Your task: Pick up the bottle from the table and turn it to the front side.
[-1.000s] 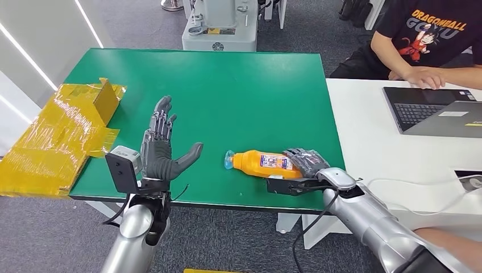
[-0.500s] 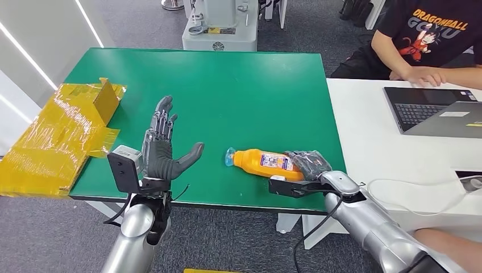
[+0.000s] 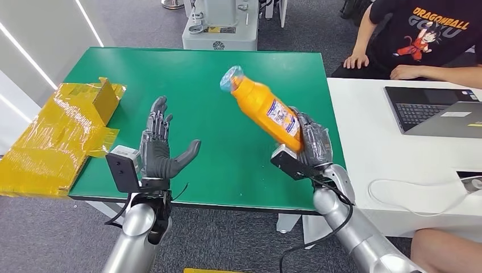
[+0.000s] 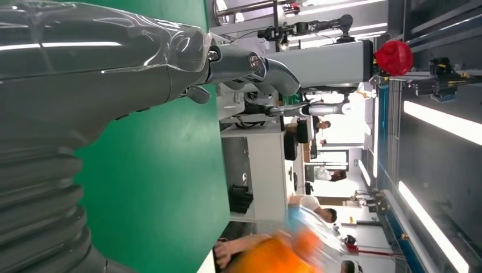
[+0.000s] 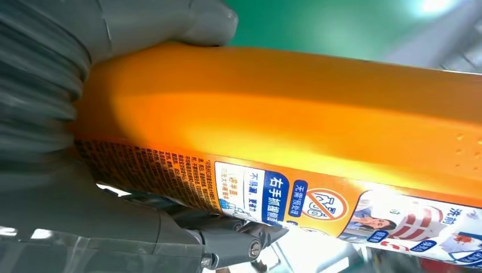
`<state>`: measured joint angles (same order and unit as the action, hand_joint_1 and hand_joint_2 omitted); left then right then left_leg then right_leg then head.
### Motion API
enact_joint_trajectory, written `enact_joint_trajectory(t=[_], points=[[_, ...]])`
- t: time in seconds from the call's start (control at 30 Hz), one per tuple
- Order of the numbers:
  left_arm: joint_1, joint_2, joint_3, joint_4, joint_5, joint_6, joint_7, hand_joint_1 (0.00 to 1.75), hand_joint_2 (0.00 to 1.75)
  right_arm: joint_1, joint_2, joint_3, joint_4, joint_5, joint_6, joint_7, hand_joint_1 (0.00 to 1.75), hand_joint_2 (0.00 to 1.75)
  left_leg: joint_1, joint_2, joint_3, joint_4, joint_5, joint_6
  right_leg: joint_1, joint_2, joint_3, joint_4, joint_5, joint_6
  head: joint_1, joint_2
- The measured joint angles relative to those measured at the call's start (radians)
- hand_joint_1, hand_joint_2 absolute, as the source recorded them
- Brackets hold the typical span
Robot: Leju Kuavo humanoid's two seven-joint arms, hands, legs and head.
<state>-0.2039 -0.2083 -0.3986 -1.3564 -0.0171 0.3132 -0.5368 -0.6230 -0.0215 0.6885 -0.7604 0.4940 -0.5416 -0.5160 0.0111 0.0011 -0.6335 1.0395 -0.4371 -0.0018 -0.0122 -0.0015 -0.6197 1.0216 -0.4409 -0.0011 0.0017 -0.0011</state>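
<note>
Right hand (image 3: 314, 145), dark-fingered with ribbed grey cover, wrapped around base of orange bottle (image 3: 264, 107); bottle held clear of green table (image 3: 227, 74), tilted, pale blue cap end (image 3: 231, 77) up and away from robot. Smooth glossy orange plastic body, rounded in section, with printed label (image 3: 282, 118) facing toward right side. In right wrist view, thick grey thumb (image 5: 170, 23) pressed on bottle (image 5: 295, 114) from one side, darker fingers (image 5: 227, 242) closed beneath; label (image 5: 318, 202) in close detail, with blue and white panels, a red circular prohibition mark and fine print, too small to read in head view.

Left hand (image 3: 161, 145) empty, fingers spread and extended upward, thumb out to side, hovering over near left part of table. In left wrist view, same hand (image 4: 102, 79) as smooth grey shell and ribbed cuff, with blurred orange bottle (image 4: 273, 253) at frame edge.

Matte green tabletop, flat and rectangular. Crumpled yellow taped cardboard (image 3: 57, 133) at left edge. White desk (image 3: 392, 142) adjoining on right, bearing a grey laptop (image 3: 435, 111) and a white cable (image 3: 409, 187). Seated person in black printed T-shirt (image 3: 432, 31) beyond desk, forearm on its surface. Grey machine base (image 3: 219, 25) beyond far table edge.
</note>
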Motion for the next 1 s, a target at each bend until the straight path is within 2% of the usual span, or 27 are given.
enact_joint_trajectory(t=[0.13, 0.33, 0.5, 0.7, 0.87, 1.0], points=[[-0.026, 0.002, 0.000, 0.021, -0.003, -0.002, 0.004, 0.00, 1.75, 0.031, 0.033, -0.034, -0.086, -0.051, -0.038, -0.021, 1.75, 1.75, 0.000, 0.000, 0.000, 0.000, 0.000, 0.000, 0.000, 0.000, 0.000, 0.000, 0.000, 0.000, 0.000, 0.000], [-0.097, 0.012, 0.000, 0.070, -0.046, -0.054, 0.049, 0.00, 1.75, 0.046, 0.073, -0.045, -0.136, -0.087, -0.022, -0.029, 1.75, 1.75, 0.000, 0.000, 0.000, 0.000, 0.000, 0.000, 0.000, 0.000, 0.000, 0.001, 0.000, 0.000, 0.000, 0.000], [-0.174, 0.022, 0.000, 0.123, -0.032, -0.141, 0.100, 0.00, 1.75, 0.028, 0.104, -0.045, -0.126, -0.116, 0.017, -0.039, 1.75, 1.75, 0.000, 0.000, 0.000, 0.000, 0.001, 0.000, 0.000, 0.000, 0.000, 0.001, 0.000, -0.001, 0.000, 0.000], [-0.250, 0.028, 0.000, 0.186, 0.006, -0.222, 0.131, 0.00, 1.75, 0.005, 0.137, -0.045, -0.096, -0.127, 0.020, -0.061, 1.75, 1.75, 0.000, 0.000, 0.000, 0.000, 0.001, 0.000, 0.000, 0.000, 0.000, 0.001, 0.000, 0.000, 0.000, 0.000], [-0.321, 0.032, 0.000, 0.230, 0.049, -0.278, 0.168, 0.00, 1.75, -0.008, 0.148, -0.045, -0.072, -0.115, 0.031, -0.052, 1.75, 1.75, 0.000, 0.000, 0.000, 0.000, 0.001, 0.000, 0.000, 0.000, 0.000, 0.001, 0.000, -0.001, 0.000, 0.000], [-0.348, 0.032, -0.007, 0.248, 0.086, -0.308, 0.206, 0.00, 1.75, -0.026, 0.151, -0.045, -0.039, -0.091, 0.028, -0.042, 1.75, 1.75, 0.000, 0.000, 0.000, 0.000, 0.001, 0.000, 0.000, 0.000, 0.000, 0.001, 0.000, -0.001, 0.000, 0.000]])
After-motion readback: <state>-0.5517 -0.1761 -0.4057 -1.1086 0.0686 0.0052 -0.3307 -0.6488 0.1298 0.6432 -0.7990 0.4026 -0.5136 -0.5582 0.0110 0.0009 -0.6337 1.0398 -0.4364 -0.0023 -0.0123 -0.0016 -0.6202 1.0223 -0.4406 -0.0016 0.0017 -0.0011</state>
